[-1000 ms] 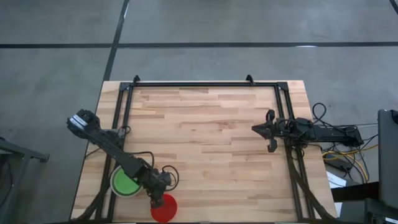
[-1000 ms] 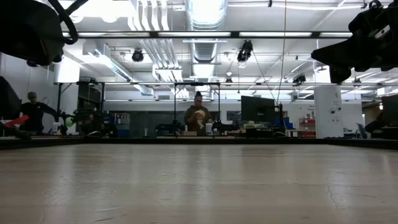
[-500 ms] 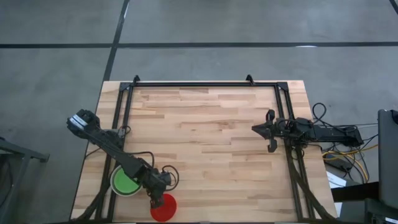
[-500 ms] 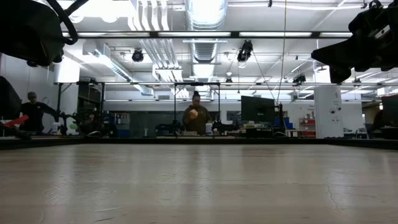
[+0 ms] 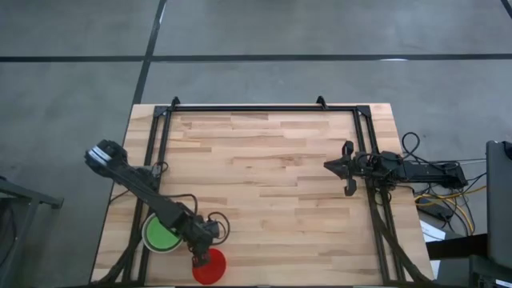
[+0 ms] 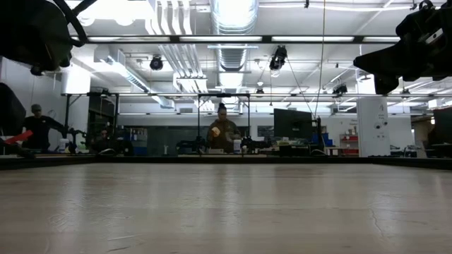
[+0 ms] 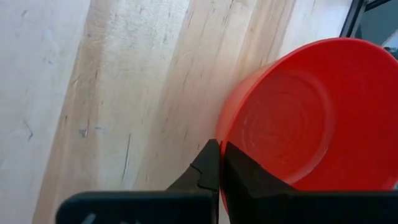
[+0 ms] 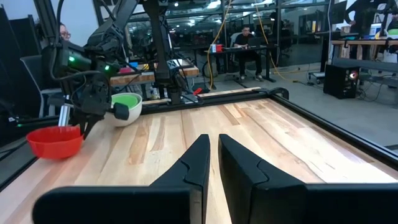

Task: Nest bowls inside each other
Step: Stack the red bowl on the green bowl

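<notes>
A red bowl (image 5: 210, 267) is seen at about 7 o'clock on the wooden surface (image 5: 272, 184), right at its near edge; it is round, smooth and glossy plastic, and faint concentric rings are visible on its inside in the left wrist view (image 7: 311, 118). Just beside it, toward 9 o'clock, a pale grey-white bowl (image 5: 149, 242) is seen with a bright green bowl (image 5: 162, 234) nested inside it, so that only the pale rim is left showing around the green. In the right wrist view the red bowl (image 8: 55, 140) appears raised slightly off the wood and level, though this cannot be told for certain, and the pale bowl with its green filling (image 8: 126, 107) is seen behind it. The left gripper (image 5: 197, 258) is placed over the red bowl's rim on the side facing the stacked pair, and its jaws are pressed together on that rim, one finger inside and one outside. The right gripper (image 5: 346, 169) is held at about 3 o'clock, well apart from the bowls, with its jaws nearly closed and nothing between them. No brand, label or legible writing can be made out on the bowls or the arms.
</notes>
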